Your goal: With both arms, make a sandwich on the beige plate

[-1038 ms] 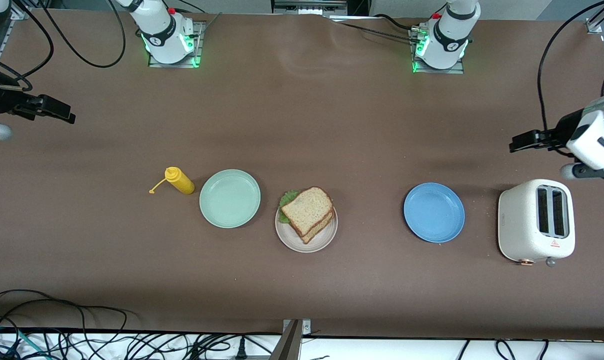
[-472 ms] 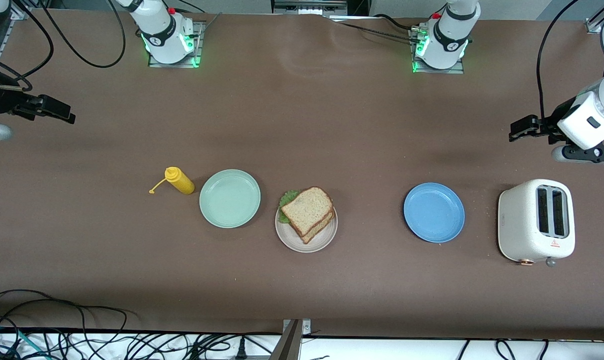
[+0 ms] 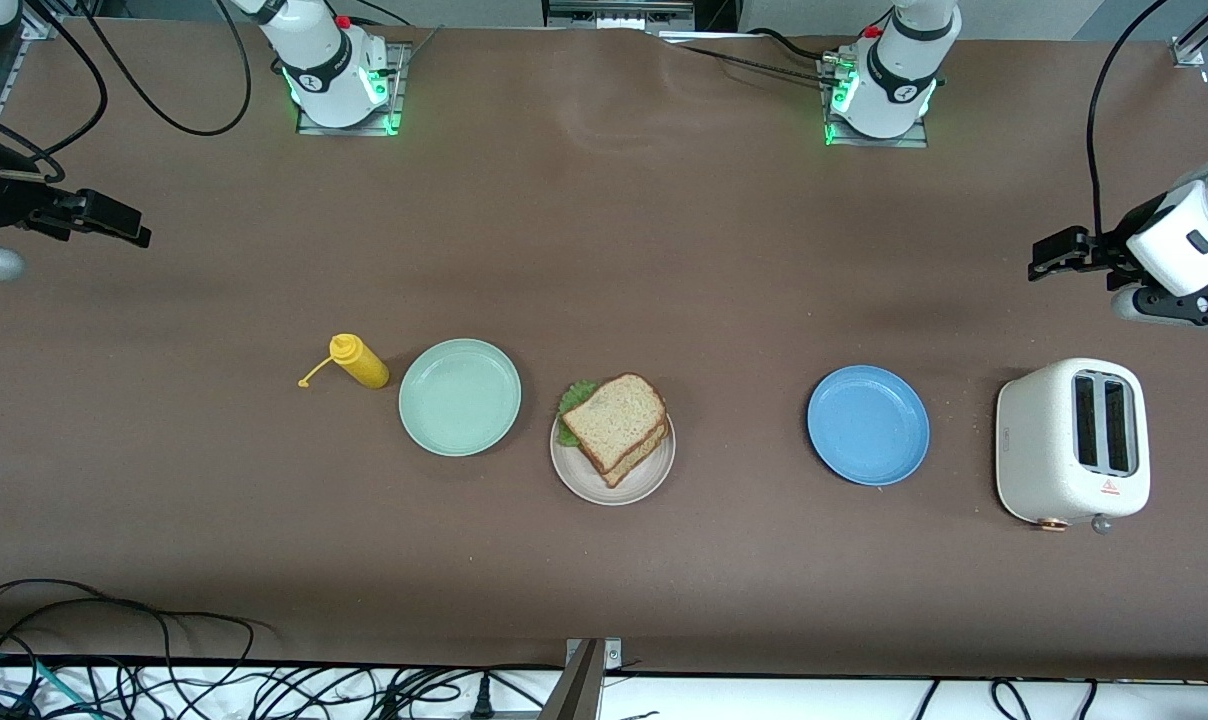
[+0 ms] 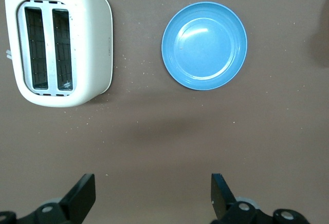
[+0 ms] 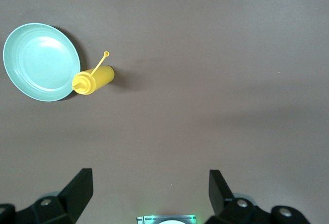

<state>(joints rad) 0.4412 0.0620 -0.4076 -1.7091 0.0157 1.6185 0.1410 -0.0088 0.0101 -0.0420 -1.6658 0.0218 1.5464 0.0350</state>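
The sandwich (image 3: 616, 422), two square slices of porous light-brown bread with darker crust and a ruffled green lettuce leaf poking out at about ten o'clock, is sitting on the beige plate (image 3: 654, 478), a round, shallow, matte dish with a raised rim lying near the middle of the brown table (image 3: 604, 250). At the beige plate's ten o'clock, a clear gap away from its rim, a smooth mint-green plate (image 3: 460, 397) is lying bare, and at that plate's nine o'clock a glossy yellow squeeze bottle (image 3: 359, 361) is lying on its side with its thin capped tip dangling toward the right arm's end. At the beige plate's three o'clock, well apart, a round blue plate (image 3: 868, 425) is resting, and at its three o'clock a rounded, speckled cream toaster (image 3: 1072, 443) is standing with two dark slots facing up. The right gripper (image 3: 114, 222) is waiting in the air over the bare table at the right arm's end, its black jaws spread and holding nothing. The left gripper (image 3: 1059, 250) is hanging over the table at the toaster's twelve o'clock, its jaws spread wide and empty too.
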